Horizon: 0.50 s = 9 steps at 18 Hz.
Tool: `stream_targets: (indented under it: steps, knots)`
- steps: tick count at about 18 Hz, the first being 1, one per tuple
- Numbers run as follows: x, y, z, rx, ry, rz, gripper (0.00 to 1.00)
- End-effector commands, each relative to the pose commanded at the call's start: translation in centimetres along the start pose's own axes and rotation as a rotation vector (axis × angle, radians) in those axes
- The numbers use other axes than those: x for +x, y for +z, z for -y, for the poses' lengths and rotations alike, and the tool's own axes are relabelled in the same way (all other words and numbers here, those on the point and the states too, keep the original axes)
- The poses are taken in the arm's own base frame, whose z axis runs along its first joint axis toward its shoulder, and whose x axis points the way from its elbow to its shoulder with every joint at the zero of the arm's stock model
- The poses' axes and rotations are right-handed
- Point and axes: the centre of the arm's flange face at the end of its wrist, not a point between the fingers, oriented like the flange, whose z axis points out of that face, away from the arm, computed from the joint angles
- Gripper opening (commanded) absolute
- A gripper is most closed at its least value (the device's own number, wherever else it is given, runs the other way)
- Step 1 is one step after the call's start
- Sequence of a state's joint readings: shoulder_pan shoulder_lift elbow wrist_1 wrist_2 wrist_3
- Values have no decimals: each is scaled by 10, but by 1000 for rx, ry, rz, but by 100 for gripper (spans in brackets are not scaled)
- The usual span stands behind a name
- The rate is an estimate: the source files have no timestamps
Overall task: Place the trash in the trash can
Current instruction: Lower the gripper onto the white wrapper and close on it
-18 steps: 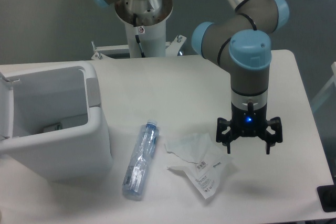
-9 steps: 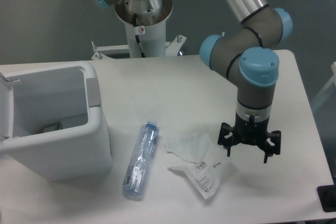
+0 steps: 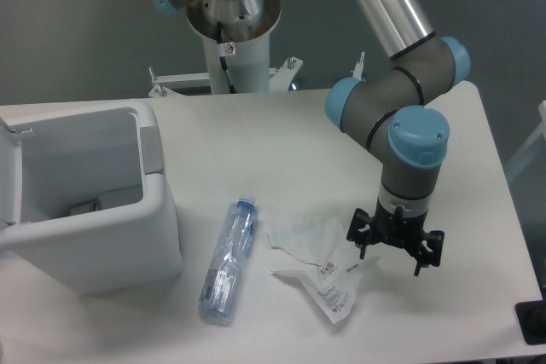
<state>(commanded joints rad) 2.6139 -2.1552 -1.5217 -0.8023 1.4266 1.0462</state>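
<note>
— Which way did the bottle (image 3: 229, 261) lie?

— Flat on the white counter (image 3: 281, 138), its long axis running from near-left to far-right, bluish cap at the far end. It was clear, crushed along its length, and sat between the trash can (image 3: 85, 202) and the wrapper (image 3: 322, 266), touching neither.

— And the wrapper?

— Crumpled, translucent white with small print, spread just right of the bottle, one corner pointing toward the near edge.

— The pincer (image 3: 394, 243)?

— Spread wide, fingers pointing down, hovering at the wrapper's right edge and holding nothing. Whether a fingertip touched the plastic could not be told.

— The can?

— Boxy, white, thick-rimmed, a grey panel on its right side, standing open at the counter's left.
</note>
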Motion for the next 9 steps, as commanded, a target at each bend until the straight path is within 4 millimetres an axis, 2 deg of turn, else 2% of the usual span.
stream_targets:
  steps: [3,9]
  knots:
    - [9,17,5,-11,16,-23,100]
    - [14,35,7,-22,24,-42,100]
